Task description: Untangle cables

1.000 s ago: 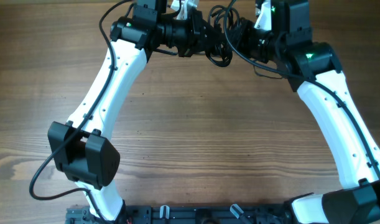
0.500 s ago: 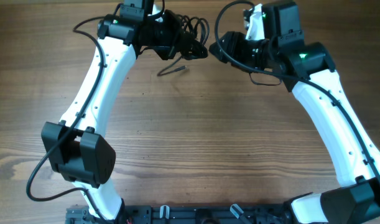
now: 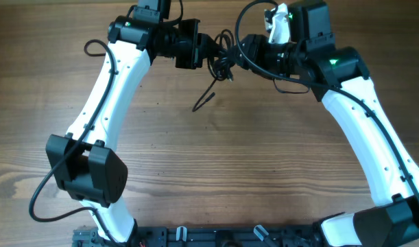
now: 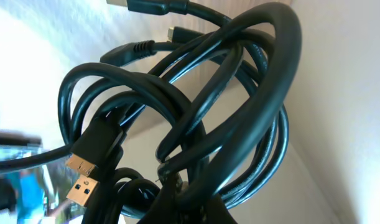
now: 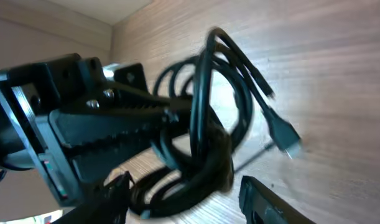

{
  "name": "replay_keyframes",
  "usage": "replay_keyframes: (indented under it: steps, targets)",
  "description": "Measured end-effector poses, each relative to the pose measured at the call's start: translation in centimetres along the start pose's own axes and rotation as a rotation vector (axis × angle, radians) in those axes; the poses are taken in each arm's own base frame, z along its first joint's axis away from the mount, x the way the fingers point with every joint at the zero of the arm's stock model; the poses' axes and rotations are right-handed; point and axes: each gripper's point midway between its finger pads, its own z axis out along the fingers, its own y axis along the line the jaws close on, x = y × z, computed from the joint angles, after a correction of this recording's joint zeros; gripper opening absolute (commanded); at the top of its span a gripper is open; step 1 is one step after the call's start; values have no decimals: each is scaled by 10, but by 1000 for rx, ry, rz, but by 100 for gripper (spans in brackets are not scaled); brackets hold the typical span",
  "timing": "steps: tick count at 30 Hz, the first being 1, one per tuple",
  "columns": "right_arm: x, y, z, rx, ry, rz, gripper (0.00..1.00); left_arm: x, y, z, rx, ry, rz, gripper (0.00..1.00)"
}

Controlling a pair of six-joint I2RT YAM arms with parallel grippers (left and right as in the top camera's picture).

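Note:
The cables point(image 3: 223, 60) are thin black cords in a tangled bundle, held in the air at the far middle of the table. My left gripper point(image 3: 204, 49) is shut on them; in the left wrist view the looped cables point(image 4: 196, 106) fill the frame above my left gripper point(image 4: 191, 208), and a USB plug point(image 4: 84, 180) hangs at the left. One loose cable end point(image 3: 204, 101) dangles toward the wood. My right gripper point(image 3: 242, 53) is open just right of the bundle. In the right wrist view the cables point(image 5: 205, 146) sit between the spread fingers of my right gripper point(image 5: 185, 186), which do not press on them.
The wooden table point(image 3: 216, 158) runs under both arms. The black base rail point(image 3: 216, 237) lies along the near edge. The left arm's own thick wire point(image 3: 41, 195) loops off at the near left.
My right gripper has let go of the cables and stands open. The left gripper pulled the bundle left, and it is now beside the right gripper. A loose cable end now hangs lower.

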Motion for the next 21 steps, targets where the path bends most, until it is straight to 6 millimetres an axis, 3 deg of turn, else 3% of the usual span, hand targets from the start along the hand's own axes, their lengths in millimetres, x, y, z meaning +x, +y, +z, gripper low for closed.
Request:
replay_keyframes:
  steps: [6, 15, 21]
  targets:
    - [-2, 5, 0, -22, -4, -147, 61, 22, 4, -1, -22, 129, 6, 4]
    - [10, -3, 0, 3, 42, -204, 59, 31, 5, -5, 39, 191, 695, 4]
    - [19, -8, -1, 17, 80, -122, 41, 28, 2, -11, 84, 196, 972, 4]
